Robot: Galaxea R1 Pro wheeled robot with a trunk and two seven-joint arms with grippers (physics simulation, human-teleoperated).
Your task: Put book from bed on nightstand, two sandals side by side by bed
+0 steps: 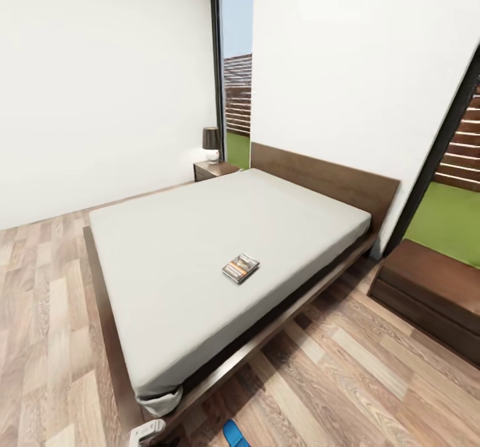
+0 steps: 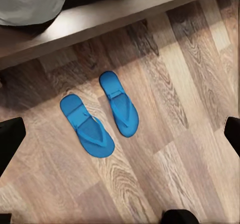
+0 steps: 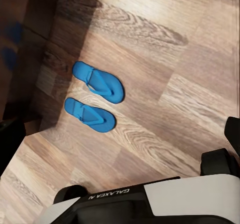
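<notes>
The book [image 1: 241,268] lies flat on the grey mattress of the bed [image 1: 200,247], near its right side. One nightstand [image 1: 215,169] stands at the far left of the headboard, another [image 1: 433,287] on the bed's right. Both blue sandals [image 2: 86,125] [image 2: 119,103] lie side by side on the wood floor close to the bed frame [image 2: 100,21]; the right wrist view shows them too [image 3: 98,81] [image 3: 90,114]. One sandal's tip [image 1: 235,433] peeks in at the head view's bottom edge. My left gripper [image 2: 122,134] hangs open above the sandals. The right gripper [image 3: 121,136] is open as well, holding nothing.
A dark lamp [image 1: 211,141] stands on the far nightstand. Tall black-framed windows [image 1: 237,67] flank the headboard. My own white base [image 3: 150,204] sits on the floor near the sandals. Wood floor [image 1: 347,380] runs along the bed's right side.
</notes>
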